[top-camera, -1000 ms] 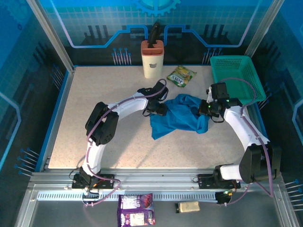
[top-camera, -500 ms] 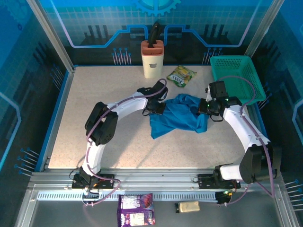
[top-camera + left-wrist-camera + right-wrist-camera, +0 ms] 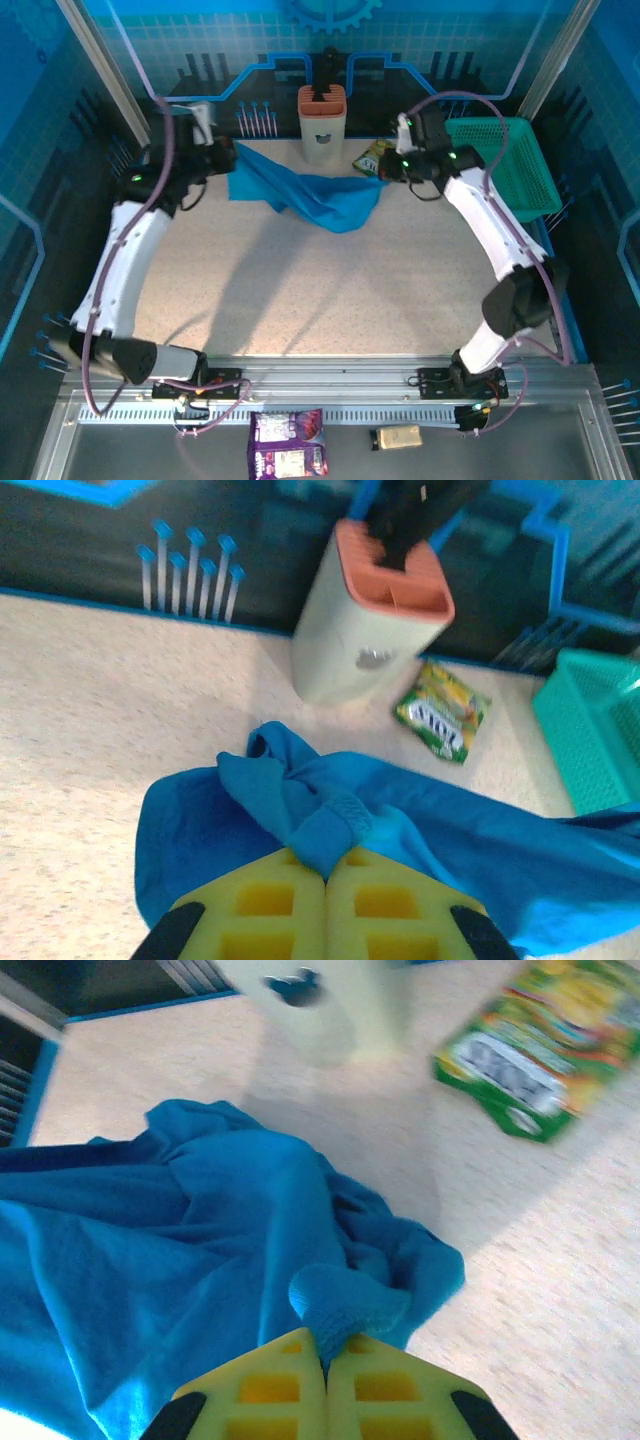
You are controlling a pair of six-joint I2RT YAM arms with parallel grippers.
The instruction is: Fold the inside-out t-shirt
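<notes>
A cream holder point(image 3: 321, 130) with an orange top and a dark handle sticking out stands at the far edge of the speckled table point(image 3: 320, 290). A green snack packet point(image 3: 443, 710) lies just right of it, and a teal mesh basket point(image 3: 520, 175) sits farther right. A purple packet point(image 3: 287, 443) lies in front of the near rail.

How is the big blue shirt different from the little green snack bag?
The soft blue cloth t-shirt is far bigger than the shiny green-and-yellow snack packet. The t-shirt is crumpled and stretched between the left hand and right hand, both pinching it; the packet lies flat, untouched. Both are at the far end of the table.
</notes>
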